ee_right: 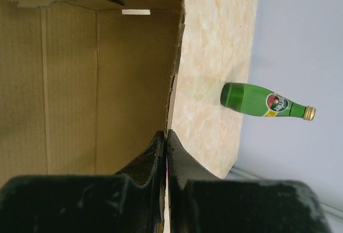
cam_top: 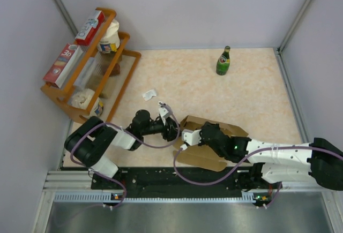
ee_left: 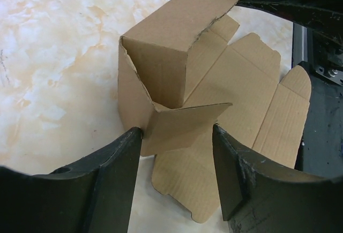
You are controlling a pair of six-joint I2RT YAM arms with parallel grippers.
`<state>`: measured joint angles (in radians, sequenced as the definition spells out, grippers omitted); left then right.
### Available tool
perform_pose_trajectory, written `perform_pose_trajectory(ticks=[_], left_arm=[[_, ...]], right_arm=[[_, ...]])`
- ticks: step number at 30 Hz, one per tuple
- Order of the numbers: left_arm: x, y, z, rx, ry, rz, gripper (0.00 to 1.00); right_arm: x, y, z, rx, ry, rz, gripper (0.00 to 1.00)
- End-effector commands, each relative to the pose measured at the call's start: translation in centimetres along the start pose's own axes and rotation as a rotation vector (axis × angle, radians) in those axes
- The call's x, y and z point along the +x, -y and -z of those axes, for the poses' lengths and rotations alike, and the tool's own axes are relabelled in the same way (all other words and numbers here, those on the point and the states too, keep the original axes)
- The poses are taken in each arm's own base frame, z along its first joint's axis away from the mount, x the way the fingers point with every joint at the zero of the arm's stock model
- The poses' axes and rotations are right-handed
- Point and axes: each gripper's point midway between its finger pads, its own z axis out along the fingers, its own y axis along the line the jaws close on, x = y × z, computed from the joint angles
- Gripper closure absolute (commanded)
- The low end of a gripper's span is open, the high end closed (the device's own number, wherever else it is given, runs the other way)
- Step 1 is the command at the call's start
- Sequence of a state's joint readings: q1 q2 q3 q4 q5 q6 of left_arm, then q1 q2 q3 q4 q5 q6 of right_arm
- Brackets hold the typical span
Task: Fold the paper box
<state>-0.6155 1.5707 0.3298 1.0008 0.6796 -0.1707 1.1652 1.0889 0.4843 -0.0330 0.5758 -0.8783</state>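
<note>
One plain brown cardboard box point(cam_top: 209, 159), partly raised and with its flaps spread flat, is sitting on the marbled beige tabletop point(cam_top: 252, 94), close to the two arm bases. The right gripper point(ee_right: 166, 155) is pinching one upright wall of the box between clenched fingers. The left gripper point(ee_left: 177, 152) is facing it with jaws spread apart, straddling a single angled flap. One finger point(ee_left: 115, 179) is touching the flap's edge and the other is standing apart.

Beyond them, one small crumpled white scrap point(cam_top: 149, 94) is lying on the table. Farther back, one green glass bottle point(cam_top: 223, 61) is standing upright, well apart from the box. At the far left, one orange wooden rack point(cam_top: 128, 56) is holding two red-and-white cartons point(cam_top: 89, 27).
</note>
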Motion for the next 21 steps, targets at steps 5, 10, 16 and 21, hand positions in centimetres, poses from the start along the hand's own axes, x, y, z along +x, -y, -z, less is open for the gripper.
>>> perform_pose_trajectory(ticks=[5,10,16,21], left_arm=[[-2.1,0.8,-1.8,0.047,0.051,-0.053,0.4],[-2.5,0.1,-2.5,-0.009,0.059,-0.062,0.4],[-2.3,-0.9,-3.1,-0.094,0.05,-0.086,0.39],[-2.0,-1.5,-3.3,-0.149,0.044,-0.104,0.38]], right_arm=[[-1.4,0.4,0.0,0.001,0.038,-0.027,0.99],[-1.6,0.3,0.1,-0.006,0.051,-0.037,0.99],[-1.6,0.2,0.2,-0.016,0.052,-0.036,0.98],[-1.8,0.3,0.3,-0.018,0.056,-0.037,0.98]])
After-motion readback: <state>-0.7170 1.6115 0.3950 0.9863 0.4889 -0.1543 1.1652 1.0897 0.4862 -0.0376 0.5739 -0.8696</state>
